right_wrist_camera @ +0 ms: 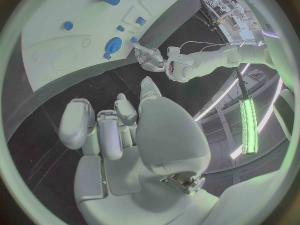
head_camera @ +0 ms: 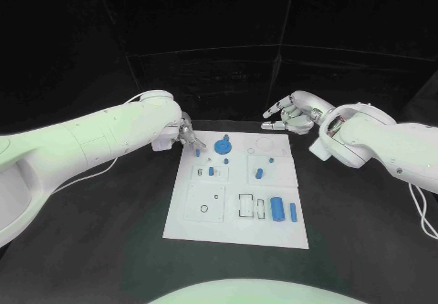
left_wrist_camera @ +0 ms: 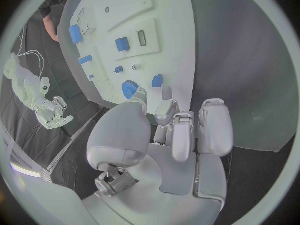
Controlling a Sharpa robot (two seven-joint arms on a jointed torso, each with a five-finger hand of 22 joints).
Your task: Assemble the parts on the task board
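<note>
Head view: the white task board (head_camera: 239, 190) lies in the middle of the black surface (head_camera: 109, 247). The left robot hand (head_camera: 185, 137) sits at the board's 11 o'clock corner, fingertips just beside a small blue peg (head_camera: 198, 152); whether it pinches the peg cannot be told. A blue gear (head_camera: 223, 146) stands at about 12 o'clock on the board, a blue cylinder (head_camera: 276, 207) near 4 o'clock. The right robot hand (head_camera: 294, 113) hovers off the board's 1 o'clock corner, fingers loosely curled, holding nothing.

Left wrist view: the left robot hand (left_wrist_camera: 169, 135) has its fingers drawn close together above the board's (left_wrist_camera: 169, 60) edge, the small blue peg (left_wrist_camera: 157, 80) just past its fingertips and the blue gear (left_wrist_camera: 129, 89) beside its thumb.

Right wrist view: the right robot hand (right_wrist_camera: 125, 130) hangs over the dark surface, well apart from the board (right_wrist_camera: 56, 40), fingers bent, empty. The gear (right_wrist_camera: 113, 45) stands near the board's edge, with the left robot hand (right_wrist_camera: 150, 59) just beside it.
</note>
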